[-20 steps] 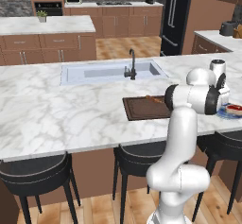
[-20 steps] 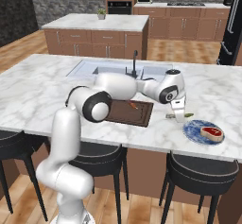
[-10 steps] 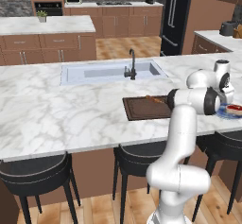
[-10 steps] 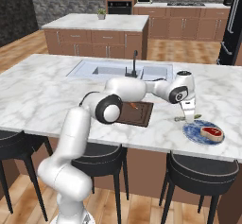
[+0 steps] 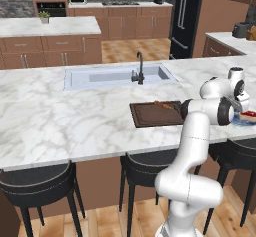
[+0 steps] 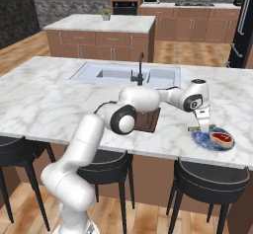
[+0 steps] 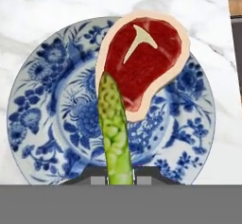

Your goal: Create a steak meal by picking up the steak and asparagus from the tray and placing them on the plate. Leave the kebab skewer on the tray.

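Observation:
The blue patterned plate (image 7: 45,100) lies on the marble counter right below my hand, with the red steak (image 7: 142,60) resting on its far side. My gripper (image 7: 120,179) is shut on the green asparagus (image 7: 113,133), which points out over the plate's middle and reaches the steak's near edge. In the right base view the gripper (image 6: 203,125) hangs just above the far left rim of the plate (image 6: 200,138), the asparagus (image 6: 207,128) in it, the steak (image 6: 221,138) beside it. The dark brown tray (image 5: 150,116) holds the kebab skewer (image 5: 163,104).
The sink (image 5: 117,75) with its dark faucet (image 5: 139,71) is set into the counter behind the tray. The plate sits close to the counter's front edge (image 6: 212,160). Bar stools (image 6: 210,178) stand below the counter front.
The arm has swung right from the tray side to above the plate, carrying the asparagus with it. The steak and plate have stayed put.

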Controlling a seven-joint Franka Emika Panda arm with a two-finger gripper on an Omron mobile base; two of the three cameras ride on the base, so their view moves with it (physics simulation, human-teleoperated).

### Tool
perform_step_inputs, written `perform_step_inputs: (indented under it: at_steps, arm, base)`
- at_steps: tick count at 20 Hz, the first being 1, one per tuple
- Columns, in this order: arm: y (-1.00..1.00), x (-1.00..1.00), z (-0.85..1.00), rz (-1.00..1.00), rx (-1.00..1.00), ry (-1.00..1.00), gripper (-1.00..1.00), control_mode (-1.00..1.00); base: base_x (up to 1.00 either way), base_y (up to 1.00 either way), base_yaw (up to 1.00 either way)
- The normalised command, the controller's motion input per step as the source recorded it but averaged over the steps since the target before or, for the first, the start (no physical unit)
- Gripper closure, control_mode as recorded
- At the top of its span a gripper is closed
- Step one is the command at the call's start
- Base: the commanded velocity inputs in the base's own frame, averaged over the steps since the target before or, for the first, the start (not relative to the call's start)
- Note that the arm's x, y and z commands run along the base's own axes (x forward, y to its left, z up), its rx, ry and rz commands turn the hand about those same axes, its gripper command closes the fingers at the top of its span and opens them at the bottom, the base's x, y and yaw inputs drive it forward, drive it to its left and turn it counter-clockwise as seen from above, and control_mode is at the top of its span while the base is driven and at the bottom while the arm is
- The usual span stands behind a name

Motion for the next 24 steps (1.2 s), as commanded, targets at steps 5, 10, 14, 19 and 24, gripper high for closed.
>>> perform_step_inputs:
  at_steps: [5, 10, 14, 19, 24]
  arm:
    - [-0.18, 0.16, -0.15, 0.00, 0.00, 0.01, -1.00, -1.00]
    - [-0.27, 0.26, -0.04, 0.00, 0.00, 0.00, -1.00, -1.00]
    - [-0.13, 0.10, 0.00, 0.00, 0.00, 0.00, -1.00, -1.00]
    - [0.24, -0.55, 0.06, 0.04, -0.01, -0.01, -1.00, -1.00]
    - [0.94, -1.00, 0.00, 0.04, -0.09, 0.00, -1.00, -1.00]
  base:
    - [0.00, 0.00, 0.00]
    - [0.00, 0.00, 0.00]
    - [0.00, 0.00, 0.00]
    - [0.00, 0.00, 0.00]
    - [0.00, 0.00, 0.00]
